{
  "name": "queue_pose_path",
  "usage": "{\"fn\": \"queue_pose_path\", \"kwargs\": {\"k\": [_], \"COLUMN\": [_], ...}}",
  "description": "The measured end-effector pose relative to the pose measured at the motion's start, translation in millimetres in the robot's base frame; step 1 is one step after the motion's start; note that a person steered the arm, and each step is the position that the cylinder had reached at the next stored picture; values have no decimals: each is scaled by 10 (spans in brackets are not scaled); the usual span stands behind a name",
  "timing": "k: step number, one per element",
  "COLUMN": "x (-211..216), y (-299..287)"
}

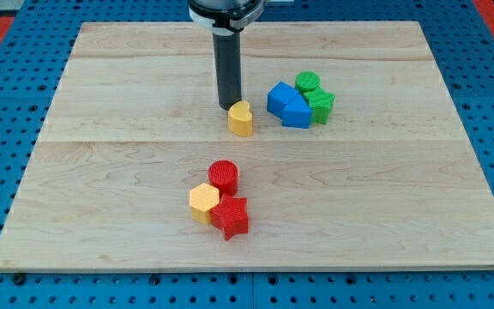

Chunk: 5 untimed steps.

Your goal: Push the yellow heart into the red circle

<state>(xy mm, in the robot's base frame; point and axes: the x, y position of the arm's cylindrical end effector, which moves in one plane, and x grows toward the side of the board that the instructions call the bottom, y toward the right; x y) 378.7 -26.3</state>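
The yellow heart [241,118] lies near the middle of the wooden board, a little towards the view's top. The red circle [224,177] lies below it, towards the view's bottom and slightly left, with a clear gap between them. My tip [229,106] stands just above and left of the yellow heart, touching or almost touching its upper edge. The rod rises straight up from there to the view's top.
A yellow hexagon [204,203] and a red star [231,216] sit right below the red circle, touching it. To the heart's right sit two blue blocks [288,105], a green circle [308,83] and a green star [320,104]. The board [101,172] is ringed by blue pegboard.
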Motion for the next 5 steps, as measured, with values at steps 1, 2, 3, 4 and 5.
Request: {"fn": "queue_pose_path", "kwargs": {"k": [1,2,3,4,5], "x": [-29,269,909,943,1066], "y": [38,230,174,350,884]}}
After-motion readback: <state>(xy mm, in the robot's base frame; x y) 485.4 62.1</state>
